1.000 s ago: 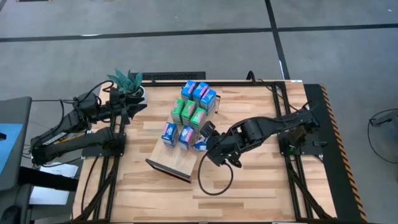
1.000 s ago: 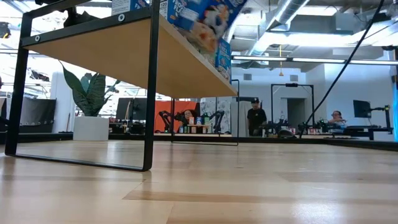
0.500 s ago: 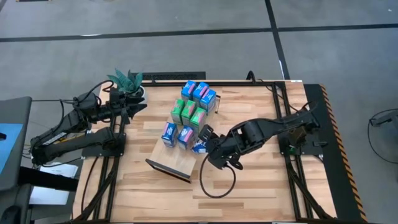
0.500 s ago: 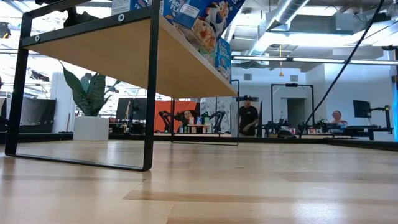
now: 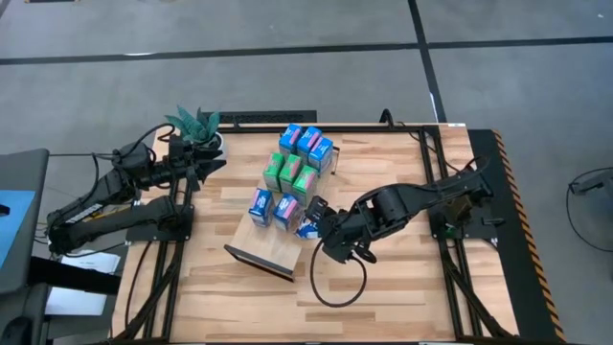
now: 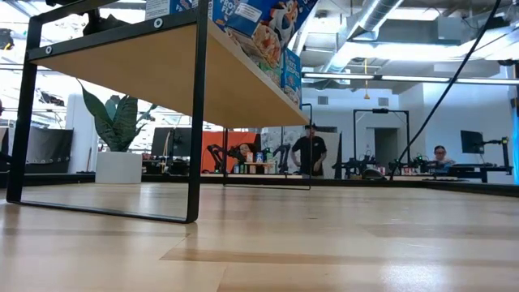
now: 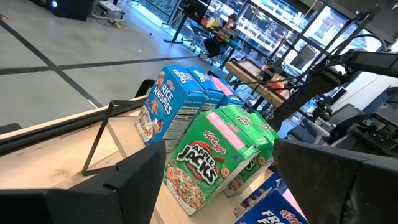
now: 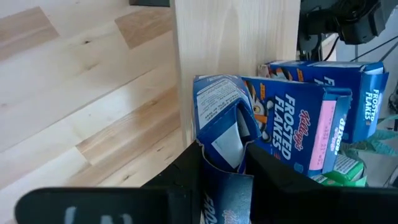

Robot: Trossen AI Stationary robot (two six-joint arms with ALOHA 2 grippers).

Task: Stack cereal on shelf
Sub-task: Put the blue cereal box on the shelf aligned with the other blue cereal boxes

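Observation:
The shelf [image 5: 271, 241], a light-wood board on dark end frames, stands mid-table. On it stand blue cereal cartons [image 5: 306, 142] at its far end, green ones [image 5: 290, 175] in the middle and two blue ones [image 5: 273, 207] nearer. My right gripper [image 5: 312, 218] is shut on one more blue carton [image 5: 307, 228] at the board's right edge. In the low view this carton [image 6: 258, 24] tilts at the shelf's edge [image 6: 243, 73]. My left gripper [image 5: 213, 165] waits open at the far left, level, facing the cartons. My right gripper pinches the blue carton's crumpled top end [image 8: 224, 146] between its two fingers [image 8: 180, 171]. It comes slanting down from the table's right. The carton is tilted, its lower end at the board's edge [image 8: 186, 74], beside a standing blue carton [image 8: 298, 121]. I cannot tell whether it rests on the board.
A green potted plant [image 5: 196, 125] stands at the table's far left, by my left arm. A black cable loop [image 5: 337, 286] hangs below my right arm over the slatted tabletop [image 5: 412, 287]. A person [image 6: 308, 150] stands in the room beyond.
My right gripper has rolled at the wrist without leaving its place. The blue carton it holds has turned with it and swung in closer to the shelf's edge. The person in the room behind has walked across.

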